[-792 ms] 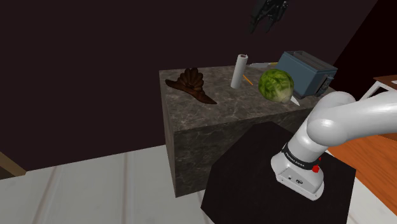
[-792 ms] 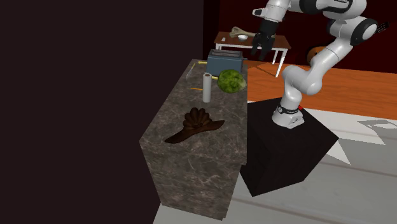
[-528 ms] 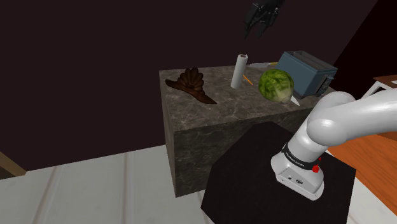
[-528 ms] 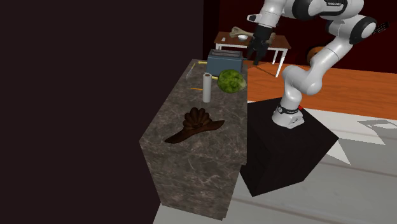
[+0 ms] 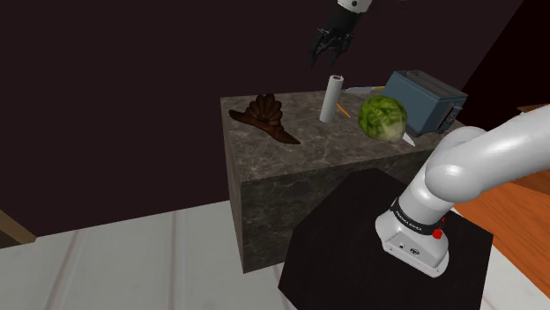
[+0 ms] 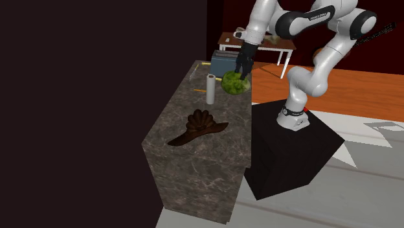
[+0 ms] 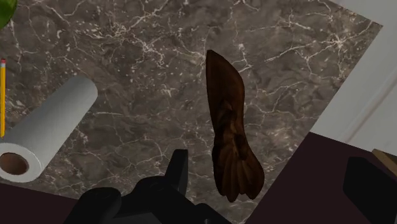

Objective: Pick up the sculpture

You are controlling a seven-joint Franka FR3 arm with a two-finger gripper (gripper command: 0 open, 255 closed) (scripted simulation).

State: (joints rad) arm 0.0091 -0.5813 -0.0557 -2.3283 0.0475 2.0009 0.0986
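On top of the dark stone counter (image 5: 308,154), the brown sculpture (image 5: 264,116) lay flat at the end on the shoulder view's left, close to the edge. It sat by itself, well apart from the other things. That made it easy to reach, because nothing stood in the way on that side.

The white paper roll (image 5: 332,97) stood upright near the middle. Past it were a round green cabbage (image 5: 382,117) and a grey-blue box (image 5: 425,97). A yellow pencil (image 7: 3,95) lay beside the roll.

The gripper (image 5: 324,55) hung high in the air above the counter, pointing down, and touched nothing. I think it was kept that high so it would not knock over the tall roll. Its two black fingers were spread apart, with nothing between them. That looked like getting ready to go around the sculpture.

In the wrist view the sculpture showed just ahead of the fingers, long and thin, with a fat ruffled end and a pointed end. So the hand seemed to be aimed at it on purpose. I think the fingers would need to close across the thin way, near the fat end, because the long way looked too wide to fit. The hand had a long way down to go, so the job had hardly begun.
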